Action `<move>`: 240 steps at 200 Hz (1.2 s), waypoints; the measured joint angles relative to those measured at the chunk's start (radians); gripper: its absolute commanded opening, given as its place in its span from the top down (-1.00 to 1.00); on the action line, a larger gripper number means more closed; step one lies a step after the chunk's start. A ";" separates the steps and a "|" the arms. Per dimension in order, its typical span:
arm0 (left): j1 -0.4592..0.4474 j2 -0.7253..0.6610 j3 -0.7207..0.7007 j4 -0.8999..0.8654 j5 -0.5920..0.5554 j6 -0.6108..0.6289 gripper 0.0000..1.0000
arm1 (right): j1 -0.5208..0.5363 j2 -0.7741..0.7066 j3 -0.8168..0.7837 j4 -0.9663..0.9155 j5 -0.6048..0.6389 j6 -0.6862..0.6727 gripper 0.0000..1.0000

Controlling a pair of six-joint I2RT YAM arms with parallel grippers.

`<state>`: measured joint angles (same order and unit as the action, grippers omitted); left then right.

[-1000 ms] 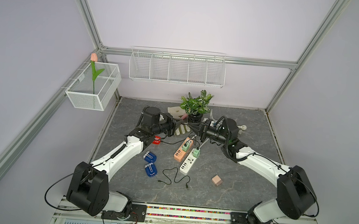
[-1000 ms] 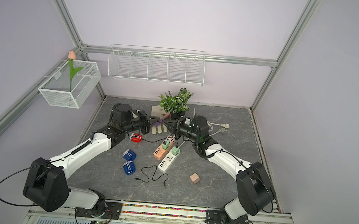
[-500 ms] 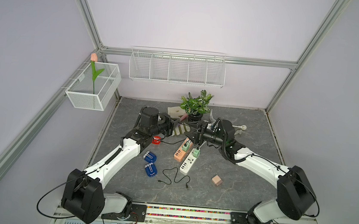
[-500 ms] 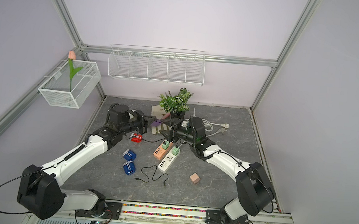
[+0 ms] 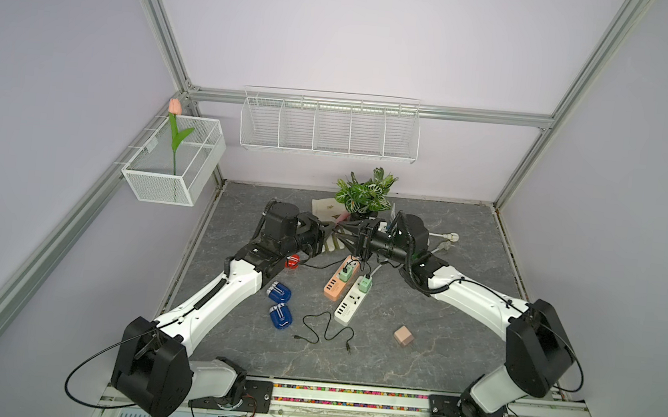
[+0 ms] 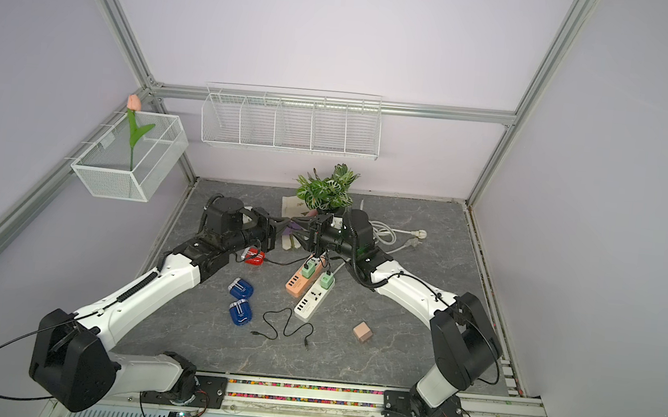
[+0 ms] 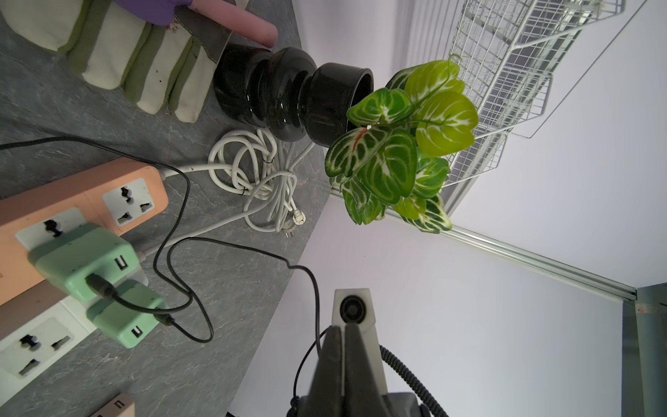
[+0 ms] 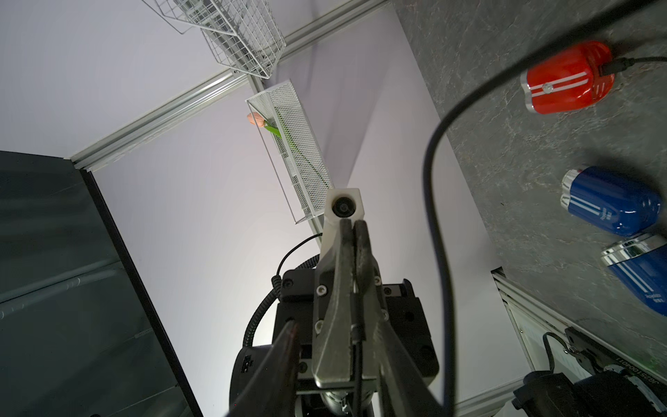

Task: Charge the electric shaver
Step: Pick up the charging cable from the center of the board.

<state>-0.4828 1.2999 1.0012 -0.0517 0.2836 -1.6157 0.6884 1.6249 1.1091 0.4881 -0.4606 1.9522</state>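
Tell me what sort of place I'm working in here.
Likely a robot test cell: aluminium frame around plain walls, left arm and right arm mounted on a front rail, a potted plant staged on the tabletop.

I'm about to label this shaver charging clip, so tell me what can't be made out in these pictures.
- Left gripper: shut, but whether it pinches the cable is hidden between its jaws; the top views are too small.
- Pink object: cut off by the left wrist view's edge; too small in top views to identify.
- One blue shaver: cut off by the right wrist view's edge.
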 measured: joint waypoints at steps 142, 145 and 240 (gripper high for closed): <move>0.000 0.001 0.000 -0.003 0.000 0.000 1.00 | 0.003 0.043 0.028 -0.005 0.000 0.005 0.68; 0.000 0.001 0.000 -0.003 0.000 0.000 1.00 | 0.003 0.043 0.028 -0.004 0.000 0.005 0.67; 0.000 0.001 -0.001 -0.015 0.000 0.000 1.00 | 0.003 0.042 0.018 0.003 0.001 0.012 0.86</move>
<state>-0.4828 1.3010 1.0004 -0.0666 0.2832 -1.6157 0.6910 1.6665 1.1267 0.4908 -0.4595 1.9640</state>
